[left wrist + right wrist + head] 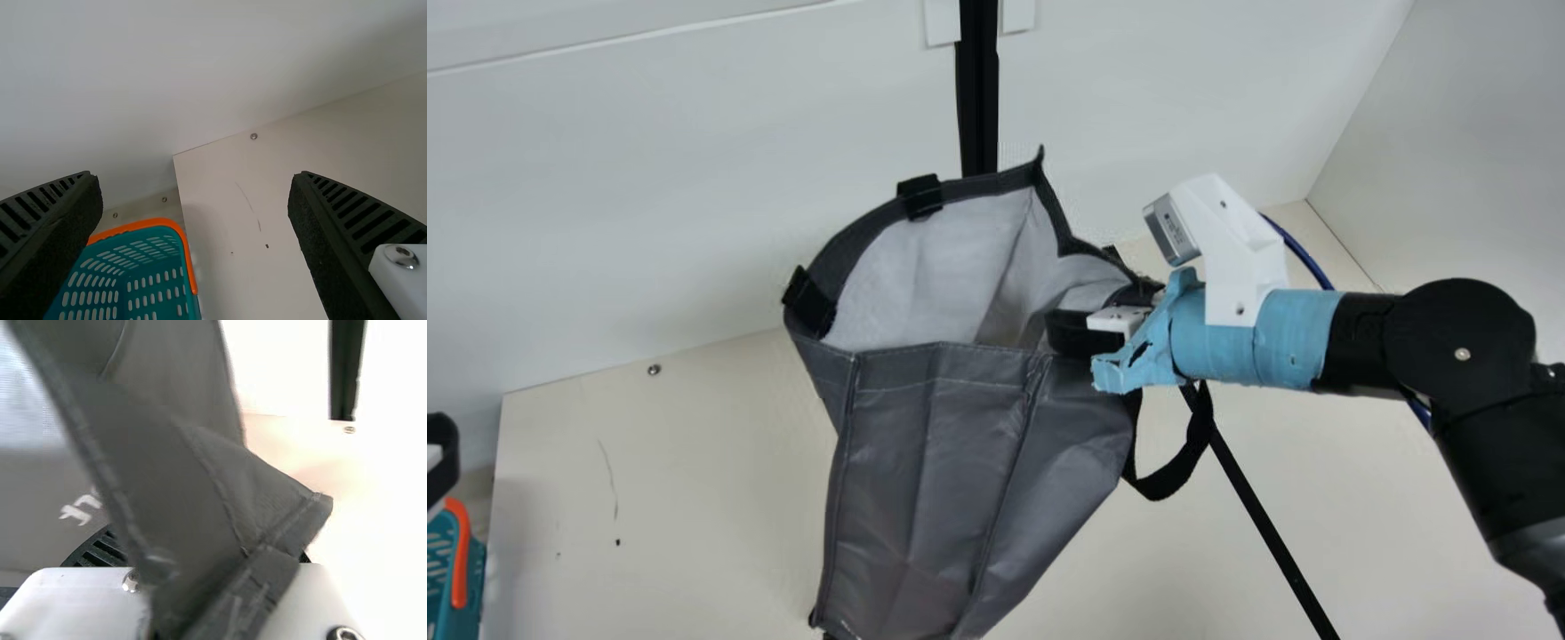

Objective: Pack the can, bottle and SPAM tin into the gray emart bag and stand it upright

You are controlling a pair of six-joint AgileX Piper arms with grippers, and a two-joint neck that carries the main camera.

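In the main view, the gray emart bag gapes over the worktop, its pale lining exposed and its body slanting; whether its base bears on the surface I cannot tell, and its deepest part is hidden. At two o'clock from the bag's middle, the right gripper has its jaws pinching the rim, where the fabric bunches. The left gripper is at nine o'clock, well apart from the bag, its jaws spread with nothing between them. A slotted teal basket lies toward eight o'clock.

The main risk looks to be that one-sided hold: only a fold of rim is gripped, so a loaded bag could slip free or swing and tip over. Soft walls might also sag shut against anything being lowered in. The black strap looping at four o'clock could snag the right arm as it lets go.
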